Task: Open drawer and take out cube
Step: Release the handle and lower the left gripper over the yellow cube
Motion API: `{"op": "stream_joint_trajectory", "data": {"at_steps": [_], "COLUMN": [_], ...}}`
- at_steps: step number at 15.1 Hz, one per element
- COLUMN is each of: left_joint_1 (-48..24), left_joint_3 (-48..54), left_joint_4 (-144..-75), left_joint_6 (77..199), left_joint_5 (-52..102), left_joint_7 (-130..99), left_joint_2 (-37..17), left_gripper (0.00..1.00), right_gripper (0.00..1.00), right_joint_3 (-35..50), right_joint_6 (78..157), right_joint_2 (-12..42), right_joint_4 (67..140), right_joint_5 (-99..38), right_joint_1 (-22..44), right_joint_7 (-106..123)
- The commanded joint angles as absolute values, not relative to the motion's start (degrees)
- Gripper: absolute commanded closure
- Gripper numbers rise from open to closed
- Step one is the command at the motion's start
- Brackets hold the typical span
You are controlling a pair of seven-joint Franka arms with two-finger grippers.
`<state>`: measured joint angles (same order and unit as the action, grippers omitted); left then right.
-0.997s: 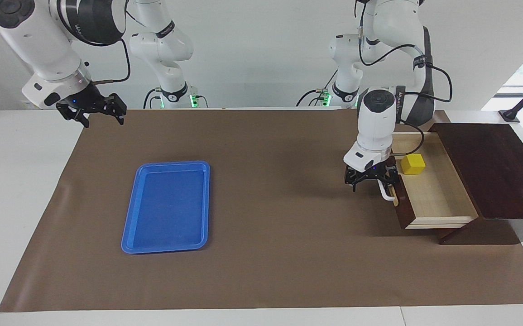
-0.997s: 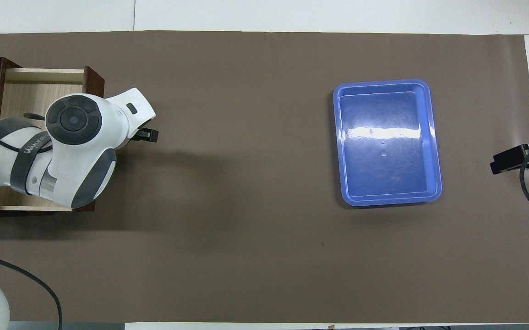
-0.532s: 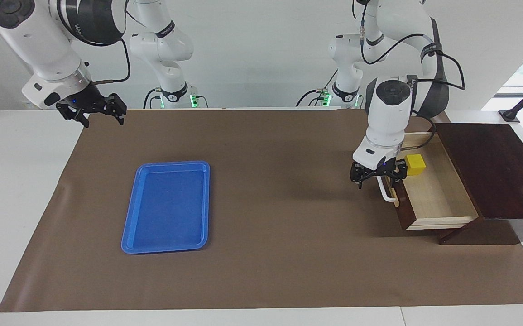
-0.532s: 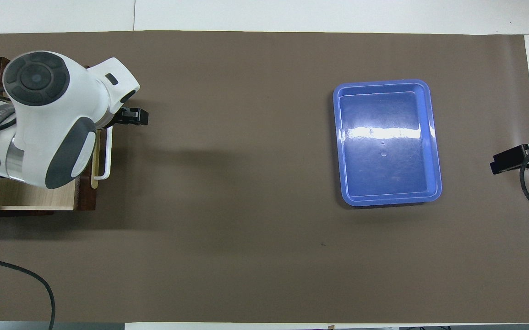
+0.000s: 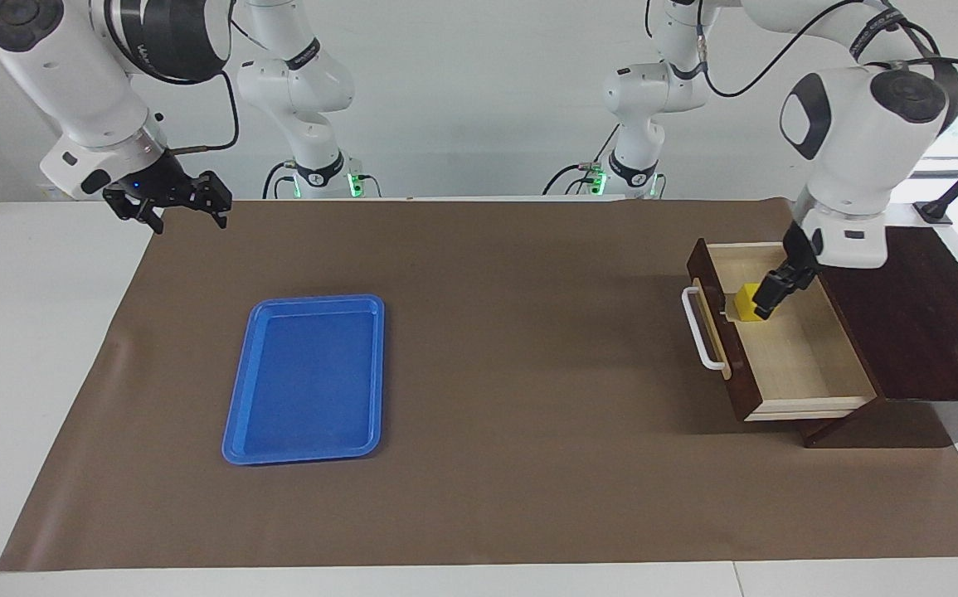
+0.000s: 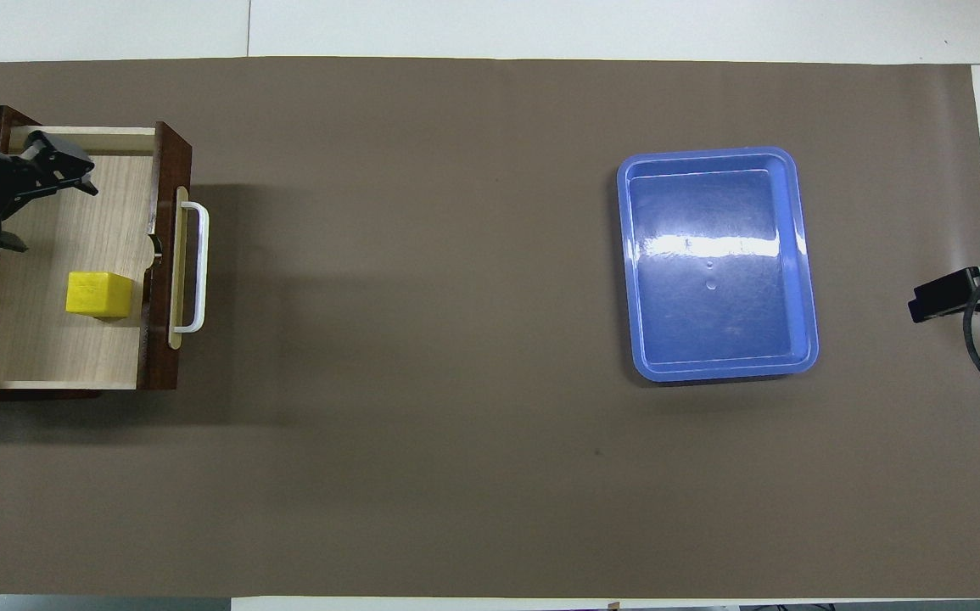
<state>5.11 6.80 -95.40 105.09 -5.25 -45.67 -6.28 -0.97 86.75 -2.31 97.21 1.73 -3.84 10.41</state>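
Drawer (image 5: 785, 348) stands pulled out, and the left tool (image 5: 765, 305) has just let go of the white handle (image 5: 698, 327) and swung up and over the front board; a moment ago it was down at that handle, now it hangs high over the open box, right above the cube (image 5: 746, 302) with its fingers spread apart and nothing between them. That reads to me as the opening step finished and the pick-up beginning (the descent onto the cube has yet to happen, as far as I can judge). Cube sits on the pale drawer floor, close against the front board, toward the end of the drawer nearer the robots. Over at the other end of the worktop (image 5: 487, 497), the right tool (image 5: 170, 203) waits in the air by the mat's corner, fingers apart too, unmoved. Count: one drawer, one yellow cube, one blue tray (image 5: 306, 377) lying bare on the mat, two arms.
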Motion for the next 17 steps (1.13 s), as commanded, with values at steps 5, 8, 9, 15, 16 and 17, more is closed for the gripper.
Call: {"op": "stream_joint_trajectory", "data": {"at_steps": [5,8,9,15,16,17], "left_joint_1": [10.2,11.0,11.0,10.3,10.4,10.3], "left_joint_3": [7.2,7.2,7.2,7.3,7.4,7.4], "left_joint_4": [-111.4,-115.6,-117.1,-120.8,-121.1,-121.3], "left_joint_6": [115.2,115.9,117.1,120.2,120.5,120.7], "left_joint_5": [-4.2,-4.2,-4.1,-4.0,-4.0,-4.0], "left_joint_7": [-75.5,-79.4,-81.3,-85.3,-85.3,-85.3], "left_joint_2": [1.0,2.2,2.5,3.0,3.1,3.2], "left_gripper": [0.00,0.00,0.00,0.00,0.00,0.04], "right_gripper": [0.00,0.00,0.00,0.00,0.00,0.00], "right_joint_3": [-0.4,-0.4,-0.4,-0.2,-0.1,-0.1], "right_joint_6": [87.6,87.6,87.8,88.9,89.6,90.3], "right_joint_2": [-3.5,-3.6,-3.6,-4.9,-5.4,-5.9], "right_joint_4": [98.6,98.7,98.9,101.5,102.6,103.7], "right_joint_5": [2.5,2.5,2.5,1.7,1.3,0.5], "right_joint_1": [-4.7,-4.7,-4.7,-3.9,-3.9,-3.8], "right_joint_7": [12.0,13.4,15.2,19.0,20.0,22.1]}}
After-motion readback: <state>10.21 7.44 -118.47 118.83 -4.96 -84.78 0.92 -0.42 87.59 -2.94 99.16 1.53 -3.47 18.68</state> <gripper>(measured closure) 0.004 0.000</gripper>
